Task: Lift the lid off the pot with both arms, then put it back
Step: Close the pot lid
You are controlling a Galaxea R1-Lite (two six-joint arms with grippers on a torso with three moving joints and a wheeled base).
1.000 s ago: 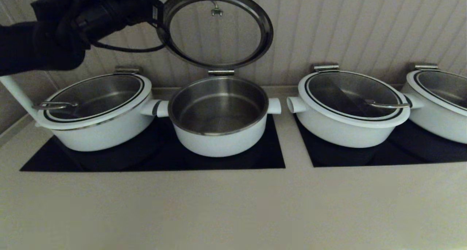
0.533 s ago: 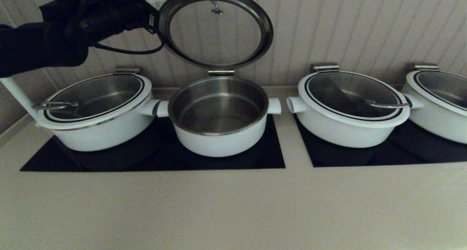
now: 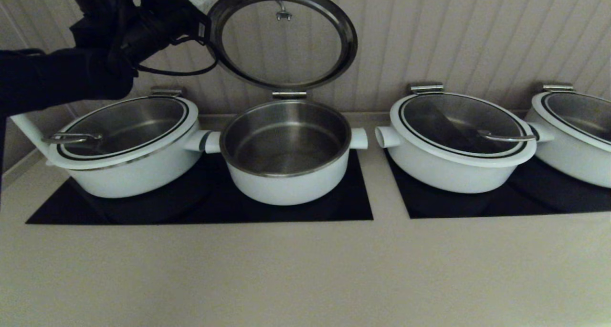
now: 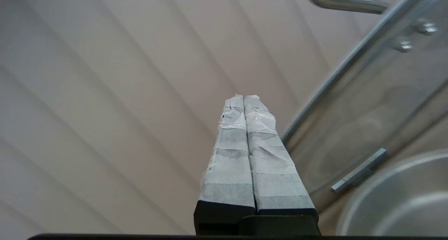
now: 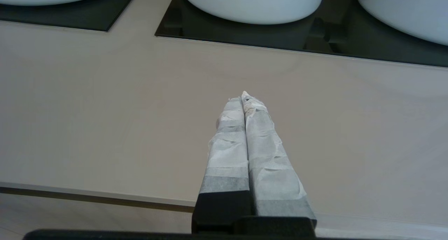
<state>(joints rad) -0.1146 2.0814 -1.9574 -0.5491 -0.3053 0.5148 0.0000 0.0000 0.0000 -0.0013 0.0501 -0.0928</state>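
Head view: round glass lid with steel rim [image 3: 284, 38] stands tilted up on its rear hinge above the open round white pot with steel inside [image 3: 286, 152] — pot sits on a black cooktop panel [image 3: 200, 207] set in the beige bench [image 3: 305, 269]. Left end effector [image 3: 193, 5] is beside the lid's left edge, up near the ribbed wall [image 3: 477, 31].

Left wrist view: left end effector [image 4: 244, 98] has its taped fingers pressed together, gripping nothing — lid rim just beside them.

Right wrist view: right end effector [image 5: 244, 96] is closed and empty, over the bare bench.
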